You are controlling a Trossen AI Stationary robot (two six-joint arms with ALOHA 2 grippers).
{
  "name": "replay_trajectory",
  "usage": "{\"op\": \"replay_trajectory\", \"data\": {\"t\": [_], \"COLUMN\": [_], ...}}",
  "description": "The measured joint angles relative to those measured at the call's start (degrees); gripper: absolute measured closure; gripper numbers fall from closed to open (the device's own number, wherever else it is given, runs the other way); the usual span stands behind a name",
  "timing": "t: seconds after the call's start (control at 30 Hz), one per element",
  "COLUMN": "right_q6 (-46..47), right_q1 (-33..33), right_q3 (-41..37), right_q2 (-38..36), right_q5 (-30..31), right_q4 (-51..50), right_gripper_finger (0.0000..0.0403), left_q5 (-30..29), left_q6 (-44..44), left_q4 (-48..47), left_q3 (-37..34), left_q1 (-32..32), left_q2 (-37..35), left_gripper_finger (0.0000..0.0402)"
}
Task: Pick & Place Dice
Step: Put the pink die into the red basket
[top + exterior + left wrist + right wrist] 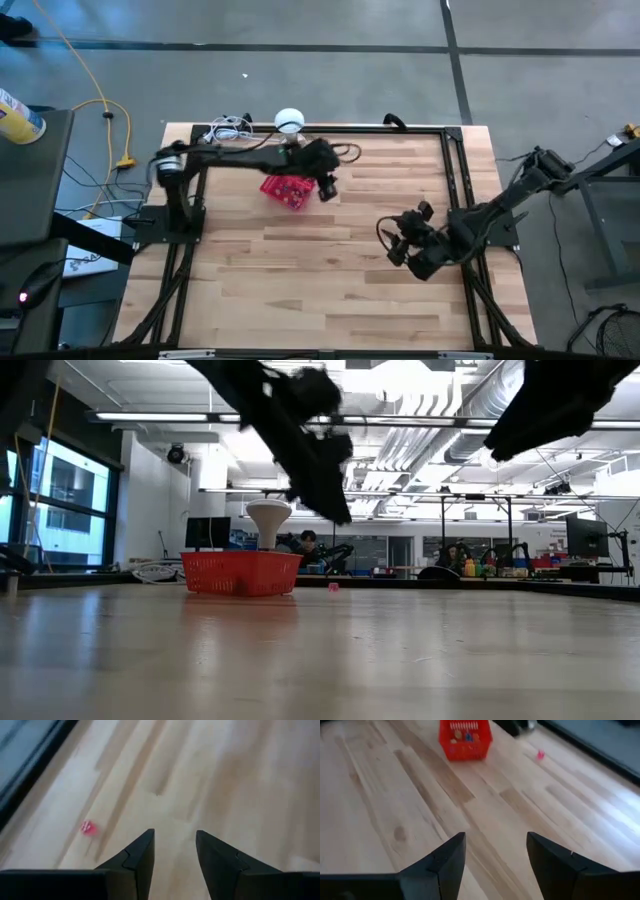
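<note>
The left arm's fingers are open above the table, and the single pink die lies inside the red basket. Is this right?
Not quite. The pink die lies on the bare wood outside the red basket, as the right wrist view shows. The left arm's fingers are indeed open above the table.

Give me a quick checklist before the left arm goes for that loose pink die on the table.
1. Left gripper empty, open: ok.
2. Pink die in the left wrist view: ok, lying on bare wood off to one side of the fingers, not between them.
3. Gripper lined up over die: not ok.
4. Basket in place with dice inside: ok; it stands apart from the pink die.
5. Right gripper out of the way: ok, open and empty, hanging over the table's right side, well away from the basket.
6. Other loose dice on the table: none in view.
</note>
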Motion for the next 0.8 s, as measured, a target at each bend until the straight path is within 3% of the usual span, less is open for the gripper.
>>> {"op": "replay_trajectory", "data": {"t": [0.13,0.3,0.5,0.8], "right_q6": [-0.06,0.02,1.29,2.08], "right_q1": [3.05,5.91,8.46,9.08], "right_q3": [-1.57,-2.84,-4.12,-5.36], "right_q2": [0.02,0.02,0.04,0.07], "right_q5": [3.69,5.29,6.64,6.54], "right_q4": [0.42,0.40,0.13,-0.03], "right_gripper_finger": [0.0202,0.0202,0.0202,0.0202], "left_q5": [-0.29,-4.81,-5.56,-6.14], "left_q6": [-3.89,-7.59,-16.17,-17.56], "left_q4": [-4.04,-8.89,-9.72,-10.54], "left_q3": [8.26,16.26,17.88,17.80], "left_q1": [2.56,4.06,6.36,8.38], "left_q2": [7.70,14.57,15.36,17.17], "left_gripper_finger": [0.0262,0.0262,0.0262,0.0262]}}
